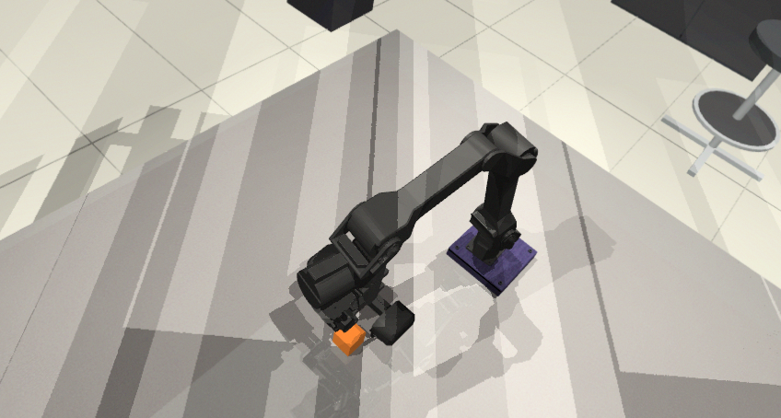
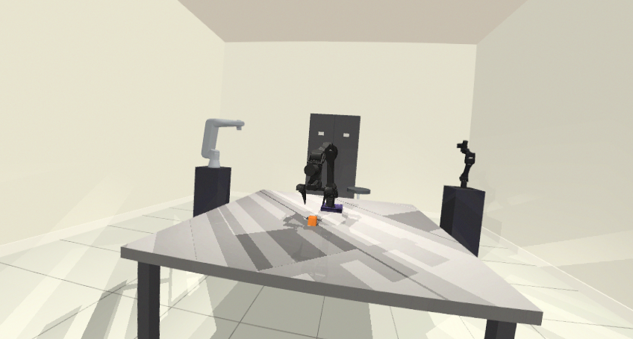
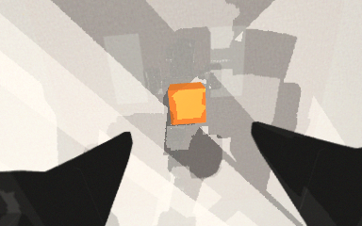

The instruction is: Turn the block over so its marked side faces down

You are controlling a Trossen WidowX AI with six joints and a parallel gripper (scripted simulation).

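Top view: my arm [image 1: 438, 179] reaches from its purple base plate [image 1: 492, 261] at centre-right down toward lower centre of frame, wrist folded over, and the orange block [image 1: 349, 340] sits on the table [image 1: 164, 283] right at the end of it, peeking out just below-left of the black wrist body. The gripper [image 1: 364, 326] hangs over it w/ jaws spread wide and nothing between them; one chunky dark finger [image 1: 393, 322] shows just right of the block, the other is hidden under the wrist, so I can't tell the exact gap from here. Exterior view: small and far off, but the block [image 2: 312, 220] rests on the tabletop at centre frame, and the gripper [image 2: 304, 196] is above and slightly upper-left of it, clearly apart, not touching. Wrist view is the useful one: block [image 3: 187, 104] sits upper centre, beyond and between the two black fingertips at lower left and lower right, roughly centred on the gap, maybe a touch left. So the relation I care abt: block lies straight ahead along the approach line, jaws well wider than it. It reads as near-cubic, no obvious long axis, faces nearly square to the frame. Matte, flat orange, crisp edges, looks rigid; no mark visible on the faces I see (could already be underneath, can't tell). Table is glossy, grey-striped, throws reflections. Fingers are hard black wedges tapering to points.
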